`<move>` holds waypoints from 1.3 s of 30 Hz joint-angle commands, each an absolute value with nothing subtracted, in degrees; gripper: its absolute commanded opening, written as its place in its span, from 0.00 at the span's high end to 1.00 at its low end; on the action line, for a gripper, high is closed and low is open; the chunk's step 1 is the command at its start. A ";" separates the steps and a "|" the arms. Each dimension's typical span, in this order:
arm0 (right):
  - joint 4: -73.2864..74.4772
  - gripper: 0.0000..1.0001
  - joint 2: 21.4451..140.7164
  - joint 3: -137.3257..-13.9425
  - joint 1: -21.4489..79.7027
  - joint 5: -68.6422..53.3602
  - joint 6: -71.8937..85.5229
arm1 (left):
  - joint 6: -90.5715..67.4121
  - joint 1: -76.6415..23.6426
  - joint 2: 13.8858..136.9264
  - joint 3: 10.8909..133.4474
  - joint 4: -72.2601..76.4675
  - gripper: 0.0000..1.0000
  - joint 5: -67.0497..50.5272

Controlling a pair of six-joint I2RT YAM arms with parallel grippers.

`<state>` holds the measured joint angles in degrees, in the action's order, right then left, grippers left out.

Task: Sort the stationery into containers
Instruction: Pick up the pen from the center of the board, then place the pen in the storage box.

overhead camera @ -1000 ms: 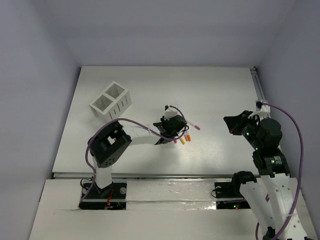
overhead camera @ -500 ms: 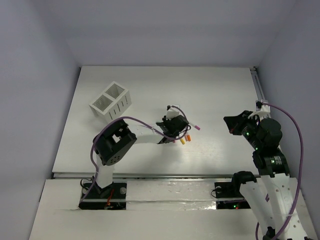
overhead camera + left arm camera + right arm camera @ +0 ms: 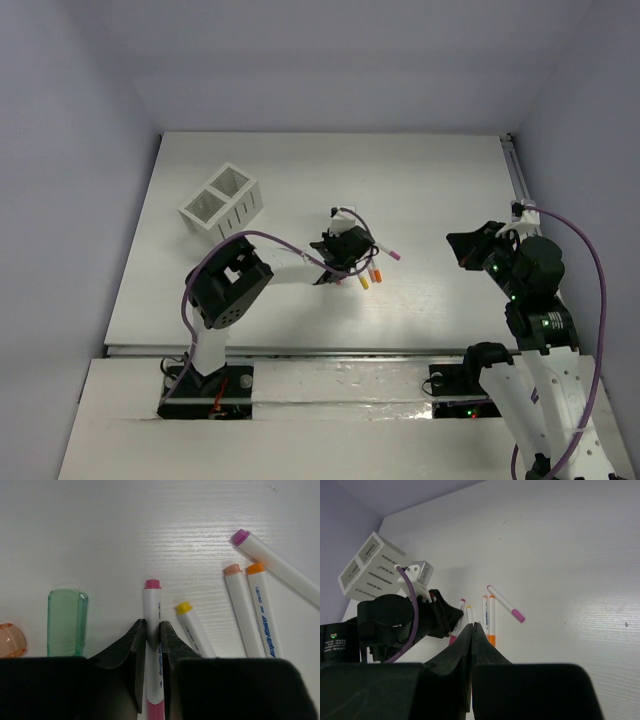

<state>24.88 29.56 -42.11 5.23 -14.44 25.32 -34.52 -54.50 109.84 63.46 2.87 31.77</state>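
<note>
- at far left of the top view, the white two-compartment box [image 3: 222,205] stands on the counter [image 3: 430,170] near the back left, well apart from the pens; we cannot tell from here whether anything lies in its compartments.
- the left arm [image 3: 228,290] reaches from its base toward the middle of the counter, where the left fingers [image 3: 345,252] sit low over the cluster of stationery.
- in the left wrist view, the orange stub [image 3: 10,640] lies at the far left edge, partly cut off by the frame.
- just beside it, to its right, the mint-green stub [image 3: 67,622] lies lengthwise on the counter, apart from the pens.
- the left fingers [image 3: 135,645] are clamped on the magenta-capped pen [image 3: 152,605], one finger pressed to each side of its white barrel, the cap pointing toward the wrist.
- right of that, close by, lies the yellow-capped pen [image 3: 192,627], slightly tilted.
- further right, the pale orange-capped pen [image 3: 242,610] and the orange-capped pen [image 3: 262,610] lie side by side, touching or nearly so.
- the second magenta-capped pen [image 3: 280,565] lies at a slant beyond them, near the ends opposite their caps.
- at right of the top view, the right fingers [image 3: 465,245] hang above the counter, well apart from the cluster and pointed toward it.
- in the right wrist view, the right fingers [image 3: 462,650] are pressed together, tips meeting, with nothing between them.
</note>
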 commanded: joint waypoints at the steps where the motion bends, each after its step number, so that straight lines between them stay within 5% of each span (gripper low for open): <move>1: 21.27 1.00 29.70 -42.01 4.92 -16.34 25.22 | -34.72 -54.40 109.69 63.02 2.81 1.00 32.96; 9: 2.04 1.00 37.95 -32.70 5.53 -34.62 33.13 | -34.54 -54.40 95.82 61.26 2.81 1.00 34.71; 13: -1.75 1.00 43.58 -31.55 9.57 -30.87 31.12 | -32.52 -52.74 84.92 61.35 2.20 1.00 37.87; 20: -4.39 1.00 48.34 -32.17 20.12 -21.28 30.24 | -28.31 -32.72 69.97 61.87 3.25 1.00 39.19; 31: -9.05 1.00 51.59 -30.41 28.74 -18.37 29.18 | -17.85 -8.02 76.89 65.92 8.43 1.00 39.29; 39: -7.47 1.00 51.50 -30.94 30.50 -16.79 28.13 | -9.24 -6.68 83.14 64.16 16.43 1.00 42.71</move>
<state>-5.17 51.77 -30.11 29.74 -18.79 29.63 -14.52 -6.39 83.66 64.10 9.30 40.27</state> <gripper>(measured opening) 0.010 0.102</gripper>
